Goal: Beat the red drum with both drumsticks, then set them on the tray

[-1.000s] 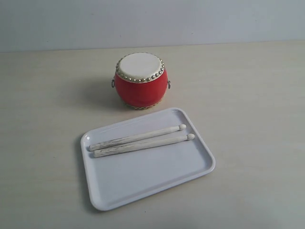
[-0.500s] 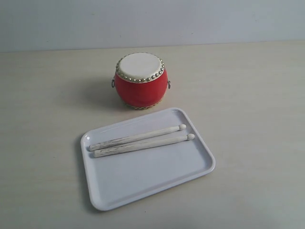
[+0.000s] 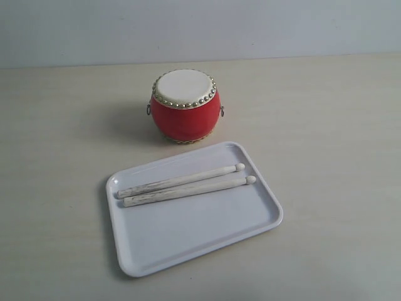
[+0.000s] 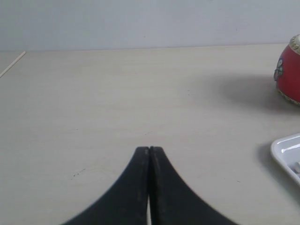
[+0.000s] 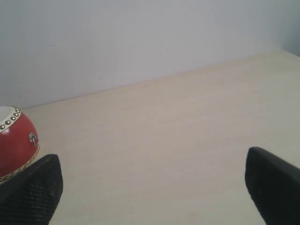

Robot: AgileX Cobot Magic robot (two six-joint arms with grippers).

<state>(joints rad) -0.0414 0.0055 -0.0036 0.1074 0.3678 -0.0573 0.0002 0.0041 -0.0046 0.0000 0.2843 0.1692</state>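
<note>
The left gripper (image 4: 149, 153) is seen pressed together over the table (image 4: 93, 103); in the exterior view the red drum (image 3: 185, 106) is set upright above the frame's centre; the tray (image 3: 188, 241) is placed just below it; the drumsticks (image 3: 185, 185) are laid side by side across the tray, tips pointed right; the right gripper (image 5: 151, 164) is seen spread wide.

One red drum (image 3: 185, 106) is recorded; two drumsticks (image 3: 180, 180) (image 3: 188, 190) are counted; one tray (image 3: 188, 241) is noted; two grippers are tallied: left gripper (image 4: 149, 151), right gripper (image 5: 152, 161).
</note>
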